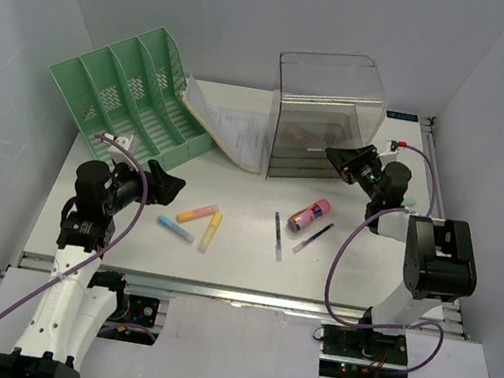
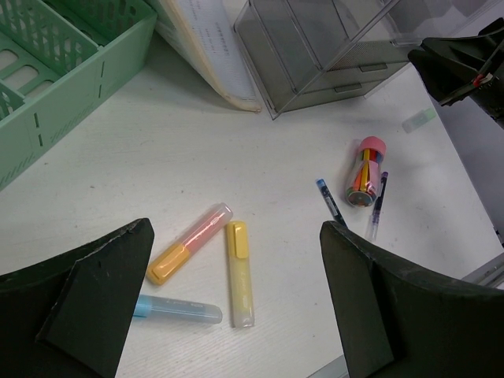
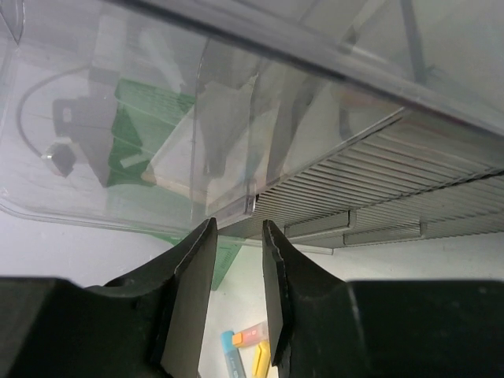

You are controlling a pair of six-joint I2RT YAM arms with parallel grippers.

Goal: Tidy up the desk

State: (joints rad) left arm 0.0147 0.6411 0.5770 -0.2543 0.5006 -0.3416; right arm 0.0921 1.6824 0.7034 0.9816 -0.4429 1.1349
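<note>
Narrowly parted, right gripper [image 3: 238, 224] sits at clear drawer unit [image 3: 236, 118], grip unclear; left gripper [image 2: 235, 228] gapes empty

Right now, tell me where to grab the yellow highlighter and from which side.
Take the yellow highlighter at mid-barrel, from straight above, pinching across its narrow width. It lies flat on the desk, so only its long sides can be pinched. The orange highlighter crowds its cap end and the blue one its other end; the middle looks freest.
</note>
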